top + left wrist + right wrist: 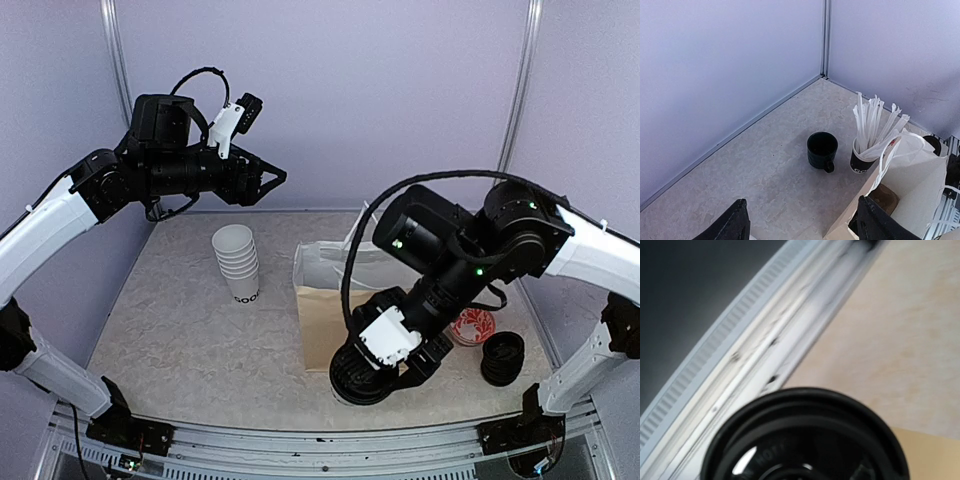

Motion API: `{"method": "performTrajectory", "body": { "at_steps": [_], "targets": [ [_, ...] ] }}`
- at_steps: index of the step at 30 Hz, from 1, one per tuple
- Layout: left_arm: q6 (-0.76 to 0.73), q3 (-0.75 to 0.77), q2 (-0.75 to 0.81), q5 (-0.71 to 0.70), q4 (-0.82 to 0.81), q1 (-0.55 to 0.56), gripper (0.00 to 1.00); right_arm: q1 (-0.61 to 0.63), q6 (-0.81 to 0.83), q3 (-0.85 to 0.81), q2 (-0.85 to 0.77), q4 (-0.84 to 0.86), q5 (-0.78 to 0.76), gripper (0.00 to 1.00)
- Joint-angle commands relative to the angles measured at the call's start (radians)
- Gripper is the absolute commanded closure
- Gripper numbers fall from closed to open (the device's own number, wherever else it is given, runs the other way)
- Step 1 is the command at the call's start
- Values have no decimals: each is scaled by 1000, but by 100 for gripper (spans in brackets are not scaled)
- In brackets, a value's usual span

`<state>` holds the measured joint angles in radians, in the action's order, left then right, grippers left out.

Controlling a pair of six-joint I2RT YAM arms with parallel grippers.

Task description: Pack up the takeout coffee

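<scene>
Up in open air, left pincer [802,202] stands wide apart, holding nothing; white cups [237,262] stacked well below it. The right pincer [385,372] holds a black lid [805,440], raised above the table near the rail [765,355].

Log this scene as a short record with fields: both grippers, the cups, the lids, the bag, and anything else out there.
left gripper: raised high at left rear, open, empty
right gripper: raised at the near edge, holding a black lid
cups: white, nested in one stack, unlidded
spare lids: black stack, far right
bag: brown paper, white inside, mid-scene
beside bag: cup of white sticks, black mug next to it
</scene>
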<state>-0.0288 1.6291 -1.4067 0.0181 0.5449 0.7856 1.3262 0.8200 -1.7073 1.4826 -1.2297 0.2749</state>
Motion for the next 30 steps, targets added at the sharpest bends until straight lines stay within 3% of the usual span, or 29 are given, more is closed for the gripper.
{"method": "performTrajectory", "body": {
  "at_steps": [1,10,16,21,30],
  "targets": [
    [24,-59,57,-1,-26,-3,28,62,59,108,12,53,-58,45],
    [8,-149,99,17,-44,-3,28,70,53,34,46,42,-128,44],
    [8,-195,106,42,-72,-4,28,71,12,179,41,135,-62,43],
    [24,-233,123,78,-81,-1,28,65,16,286,45,203,-91,38],
    [50,-291,145,112,-103,8,29,-47,-14,335,84,231,-3,31]
  ]
}}
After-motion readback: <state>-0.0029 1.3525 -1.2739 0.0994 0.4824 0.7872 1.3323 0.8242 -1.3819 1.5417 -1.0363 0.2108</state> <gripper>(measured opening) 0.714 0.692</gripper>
